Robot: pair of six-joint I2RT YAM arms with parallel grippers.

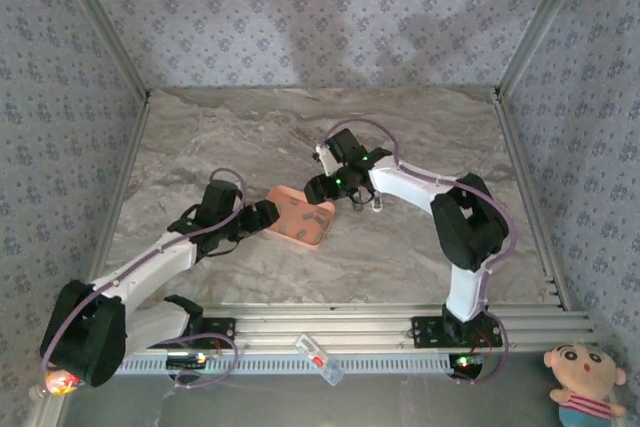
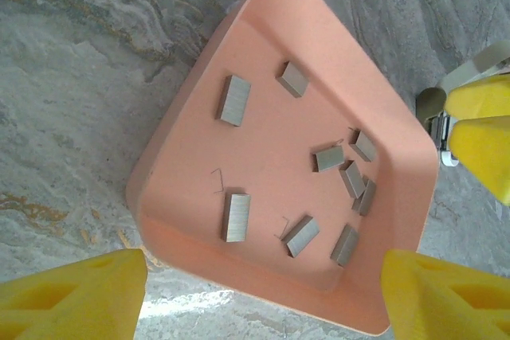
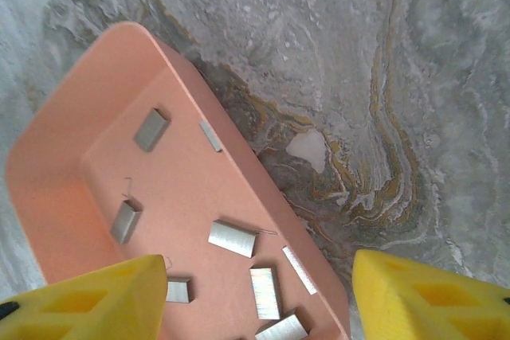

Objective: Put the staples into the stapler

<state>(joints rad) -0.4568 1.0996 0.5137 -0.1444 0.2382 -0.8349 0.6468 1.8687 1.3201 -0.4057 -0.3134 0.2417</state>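
Several short silver-grey blocks of staples [image 2: 237, 216] [image 3: 232, 239] lie loose in a pink tray [image 1: 292, 199] [image 2: 263, 5] [image 3: 48, 165] at the table's middle. My left gripper [image 1: 268, 215] [image 2: 263, 300] is open, its yellow fingers [image 2: 80, 296] on either side of the tray's near rim. My right gripper [image 1: 325, 187] [image 3: 259, 300] is open too, astride the tray's other rim with nothing held. Its yellow fingers [image 2: 478, 149] show beside the tray in the left wrist view. A small clear and red thing [image 1: 318, 357], possibly the stapler, lies on the near rail.
The marble-patterned table [image 1: 240, 137] is walled by patterned panels on three sides. An aluminium rail [image 1: 380, 322] runs along the near edge. A plush doll [image 1: 585, 382] sits off the table at the bottom right.
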